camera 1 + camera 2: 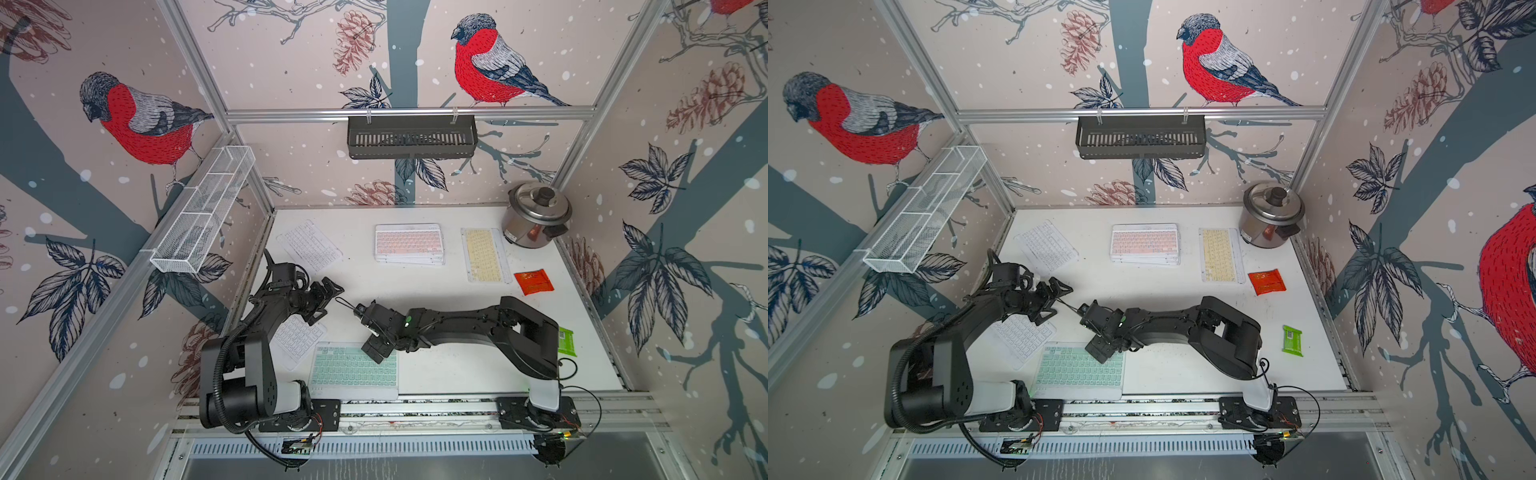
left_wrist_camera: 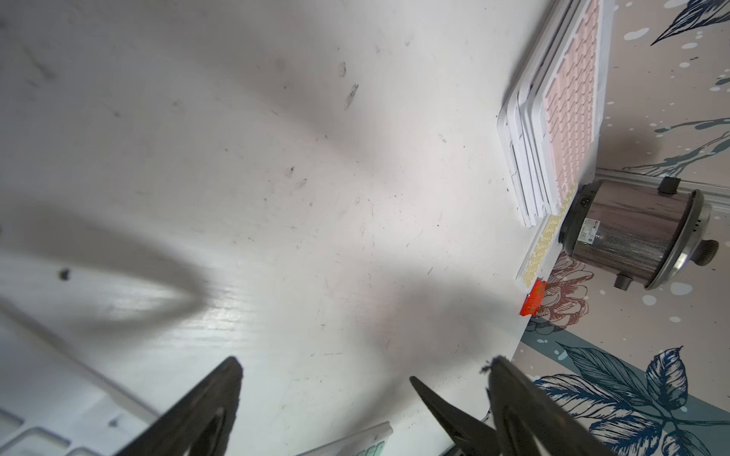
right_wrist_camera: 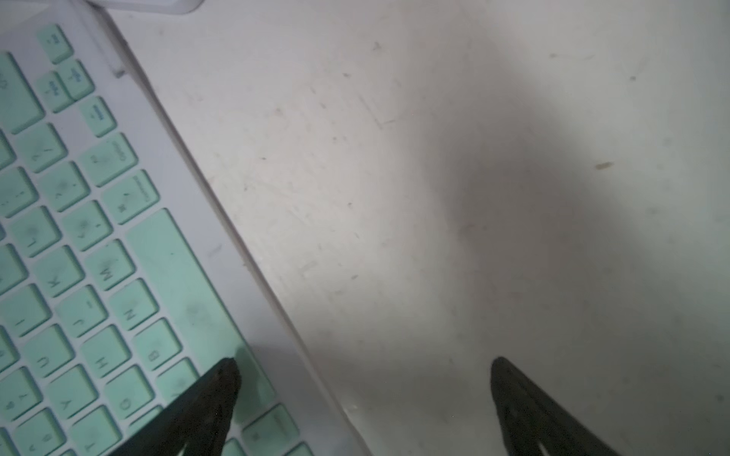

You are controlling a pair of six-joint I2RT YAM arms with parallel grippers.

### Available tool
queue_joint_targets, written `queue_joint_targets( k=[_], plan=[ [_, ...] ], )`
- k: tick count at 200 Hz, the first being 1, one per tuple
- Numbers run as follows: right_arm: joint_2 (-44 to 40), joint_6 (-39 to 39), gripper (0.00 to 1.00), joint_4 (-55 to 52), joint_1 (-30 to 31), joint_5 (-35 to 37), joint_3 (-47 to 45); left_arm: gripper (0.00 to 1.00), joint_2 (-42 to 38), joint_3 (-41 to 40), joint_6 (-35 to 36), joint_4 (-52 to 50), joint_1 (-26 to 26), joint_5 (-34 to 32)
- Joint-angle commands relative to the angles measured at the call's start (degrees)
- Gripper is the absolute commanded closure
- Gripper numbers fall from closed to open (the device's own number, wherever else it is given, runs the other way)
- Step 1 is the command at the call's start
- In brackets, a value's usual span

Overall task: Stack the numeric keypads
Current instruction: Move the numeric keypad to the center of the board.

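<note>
Mint-green keypad (image 1: pixel 349 372) lies flat at the front edge of the white tabletop (image 1: pixel 436 291), long side along the rail. The right tool (image 1: pixel 374 351) hangs over its far right corner with its jaws spread wide and nothing between them. In the right wrist view one fingertip (image 3: pixel 227 379) is above the space bar and the other is above bare tabletop. Just left of the mint one, partly under the left arm, the near white keypad (image 1: pixel 297 338) lies at a slant. The left tool (image 1: pixel 328 303) is beyond it, above bare tabletop, also wide open and empty. At the far left lies the far white keypad (image 1: pixel 309 245), turned diagonally. In the far middle is the pink-topped stack (image 1: pixel 409 243), several keypads piled with their edges fanned out slightly. The yellow keypad (image 1: pixel 484 255) lies to its right, apart from it, with its short side toward the back wall. A steel rice cooker (image 1: pixel 536 216) stands in the far right corner. A red packet (image 1: pixel 534 282) lies near the yellow keypad, and a green packet (image 1: pixel 566 340) lies by the right wall.
</note>
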Motion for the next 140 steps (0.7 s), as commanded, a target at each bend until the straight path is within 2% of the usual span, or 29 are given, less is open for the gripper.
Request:
queue_joint_targets(
  k=[1,66,88,140],
  plan=[
    [1.19,-0.43,0.0,-2.29,1.1,2.16,1.24,0.03,-0.58,-0.44,1.19,1.42,0.75,1.75],
    [3.32,-0.7,0.0,-4.84,2.43,5.29,1.62,0.03,-0.29,-1.58,1.0,2.86,1.51,3.02],
    [0.61,-0.68,0.0,-3.27,2.42,3.7,-1.02,0.03,-0.23,-1.38,1.09,2.56,1.51,2.73],
    [-0.68,-1.18,0.0,-3.35,2.93,1.7,-0.31,0.03,0.14,-1.45,0.75,3.38,1.51,2.97]
  ],
)
